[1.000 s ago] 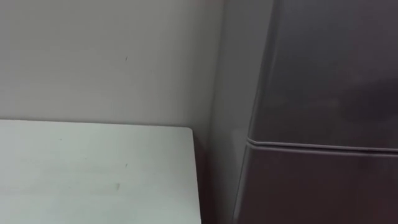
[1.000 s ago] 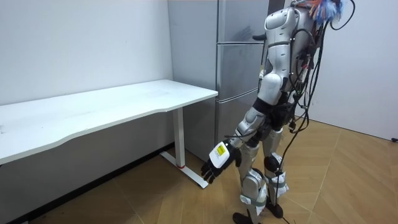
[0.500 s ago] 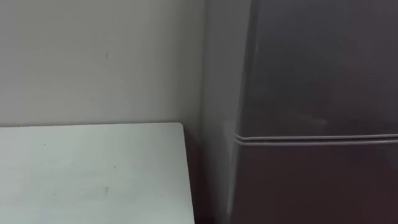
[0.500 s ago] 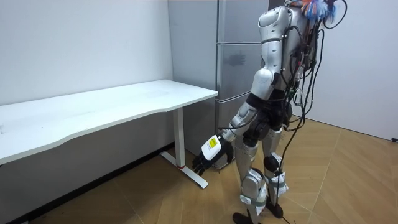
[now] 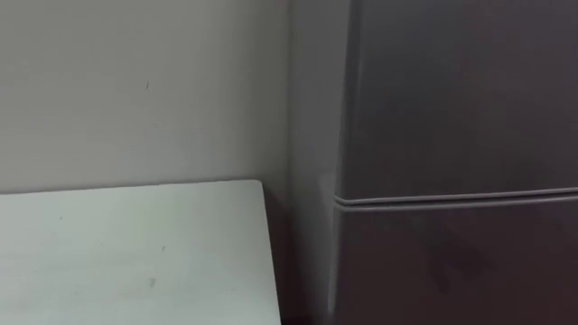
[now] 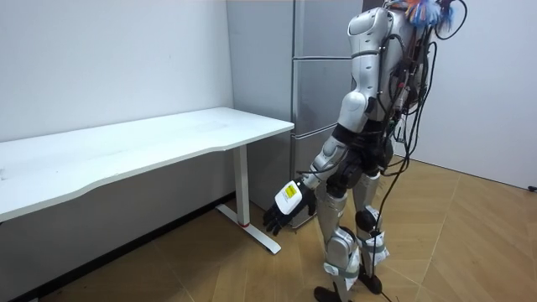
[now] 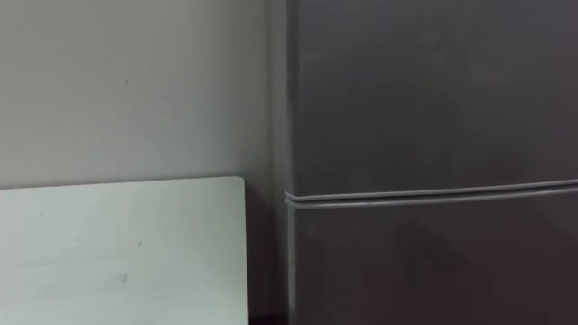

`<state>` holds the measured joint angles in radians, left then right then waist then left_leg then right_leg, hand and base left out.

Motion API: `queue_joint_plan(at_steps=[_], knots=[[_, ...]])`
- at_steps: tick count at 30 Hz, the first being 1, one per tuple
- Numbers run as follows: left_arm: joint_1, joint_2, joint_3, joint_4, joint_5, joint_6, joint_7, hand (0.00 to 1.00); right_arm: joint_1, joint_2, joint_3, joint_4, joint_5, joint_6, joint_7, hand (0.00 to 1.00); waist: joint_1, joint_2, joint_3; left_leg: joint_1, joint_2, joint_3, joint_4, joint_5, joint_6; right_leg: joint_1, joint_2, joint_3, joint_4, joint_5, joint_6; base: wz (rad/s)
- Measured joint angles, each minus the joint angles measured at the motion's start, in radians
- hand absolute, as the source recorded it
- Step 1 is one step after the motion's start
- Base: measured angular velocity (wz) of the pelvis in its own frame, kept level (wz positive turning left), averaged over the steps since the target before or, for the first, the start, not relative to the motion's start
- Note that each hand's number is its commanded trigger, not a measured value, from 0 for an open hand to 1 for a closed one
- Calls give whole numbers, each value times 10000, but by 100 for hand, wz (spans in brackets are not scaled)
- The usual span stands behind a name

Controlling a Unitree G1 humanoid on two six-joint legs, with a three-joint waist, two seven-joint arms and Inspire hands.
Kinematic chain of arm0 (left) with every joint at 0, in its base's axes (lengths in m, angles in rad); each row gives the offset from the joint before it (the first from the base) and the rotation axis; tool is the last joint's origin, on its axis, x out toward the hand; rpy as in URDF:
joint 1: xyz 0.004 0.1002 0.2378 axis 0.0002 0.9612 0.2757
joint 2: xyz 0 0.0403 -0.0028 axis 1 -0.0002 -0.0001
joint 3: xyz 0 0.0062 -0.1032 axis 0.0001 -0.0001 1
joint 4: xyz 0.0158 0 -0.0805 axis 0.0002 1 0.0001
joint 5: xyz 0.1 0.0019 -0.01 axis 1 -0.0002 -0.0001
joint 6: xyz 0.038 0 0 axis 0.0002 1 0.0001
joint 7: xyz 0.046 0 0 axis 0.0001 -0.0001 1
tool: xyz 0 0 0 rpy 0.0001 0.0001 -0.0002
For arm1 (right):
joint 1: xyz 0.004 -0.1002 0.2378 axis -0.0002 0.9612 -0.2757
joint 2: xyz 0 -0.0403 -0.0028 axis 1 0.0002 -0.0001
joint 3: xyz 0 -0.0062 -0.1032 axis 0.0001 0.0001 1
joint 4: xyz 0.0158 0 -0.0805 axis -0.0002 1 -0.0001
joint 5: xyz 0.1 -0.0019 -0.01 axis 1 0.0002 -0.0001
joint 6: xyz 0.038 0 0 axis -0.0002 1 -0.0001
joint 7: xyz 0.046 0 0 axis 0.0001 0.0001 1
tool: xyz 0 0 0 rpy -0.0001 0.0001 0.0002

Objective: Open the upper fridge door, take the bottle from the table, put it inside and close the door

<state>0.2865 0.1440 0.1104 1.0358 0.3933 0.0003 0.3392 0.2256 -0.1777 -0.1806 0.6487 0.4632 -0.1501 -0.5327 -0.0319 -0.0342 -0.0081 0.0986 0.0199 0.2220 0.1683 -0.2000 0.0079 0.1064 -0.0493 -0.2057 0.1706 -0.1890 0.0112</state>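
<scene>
Grey fridge (image 5: 452, 108), doors shut, is filling the frame's right, with a white table (image 5: 126, 253) at lower left.
Robot is standing facing the fridge; left hand (image 6: 283, 210) is hanging low, fingers released, gripping nothing; bottle's whereabouts: cannot tell.

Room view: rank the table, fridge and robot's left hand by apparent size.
1. table, largest, spanning the room view's left half
2. fridge, partly hidden behind the robot
3. left hand, clearly smallest, though nearer the camera
</scene>
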Motion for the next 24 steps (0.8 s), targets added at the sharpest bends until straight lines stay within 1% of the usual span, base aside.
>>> queue_joint_plan(at_steps=[3, 4, 8, 12, 14, 16, 17, 20, 22, 23, 24], knots=[[22, -91, -14, 170, -145, -16, 56, 0, 168, 148, 178, 670, -470, -4, 213, 0, 35, 47, 22, 5, 6, 11, 3, -3, 6, -33, 2, 66, -15, -3, 5, -5], [37, -127, -16, 181, -149, -19, 58, 0, 233, 149, 367, 916, -811, -1, 233, 0, 46, 88, 49, -8, 13, 11, 9, -4, 7, -48, -1, 67, -12, -4, 6, 0], [110, -133, -44, 133, -177, -82, 228, 0, 301, 172, 733, 1603, -1830, -11, 694, 0, 45, 124, 53, 1, 7, -26, 10, -3, 8, -23, -8, 24, -9, -9, 9, 1], [86, -120, -58, 134, -191, -77, 249, 0, 300, 160, 1156, 2093, -2047, 96, 1301, 0, 88, 157, 32, 11, -1, -26, 20, -2, 9, -21, -9, -3, -10, -8, 9, 0], [60, -131, -160, 134, -189, -76, 238, 0, 294, 161, 1578, 2563, -2055, 220, 1836, 0, 125, 157, 32, 11, -9, -28, 13, -2, 9, -20, -6, -1, -13, -8, 9, 0], [31, -145, -172, 135, -185, -77, 220, 0, 251, 197, 1802, 2898, -2155, 268, 2231, 0, 123, 160, 35, 4, -5, -28, 5, -3, 8, -18, -2, 13, -25, -8, 9, 0], [25, -141, -168, 134, -168, -77, 213, 0, 251, 199, 1960, 3023, -2312, 367, 2490, 0, 141, 162, 38, -6, -3, -29, 0, -3, 8, -10, -2, 14, -40, -8, 8, 0], [-45, -134, -167, 91, -67, -77, 204, 0, 241, 209, 2395, 3351, -2350, 439, 3243, 0, 165, 161, 41, -50, 2, -36, 13, -8, 11, -8, -5, -28, -48, -9, 9, 0], [-148, -134, -170, 92, -61, -77, 173, 0, 185, 273, 2460, 3562, -2355, 469, 3759, 0, 147, 157, 44, -92, 1, -82, 45, -11, 16, -13, -13, -78, -51, -9, 9, 6], [-194, -134, -171, 92, -60, -77, 141, 0, 126, 296, 2486, 3680, -2355, 572, 4067, 0, 167, 157, 45, -101, -8, -82, 58, -13, 19, -14, -14, -84, -52, -9, 9, 4], [-206, -134, -188, 93, -63, -76, 128, 0, 91, 304, 2507, 3739, -2351, 597, 4206, 0, 167, 156, 45, -103, -10, -85, 60, -14, 20, -14, -15, -89, -50, -9, 9, 0]])
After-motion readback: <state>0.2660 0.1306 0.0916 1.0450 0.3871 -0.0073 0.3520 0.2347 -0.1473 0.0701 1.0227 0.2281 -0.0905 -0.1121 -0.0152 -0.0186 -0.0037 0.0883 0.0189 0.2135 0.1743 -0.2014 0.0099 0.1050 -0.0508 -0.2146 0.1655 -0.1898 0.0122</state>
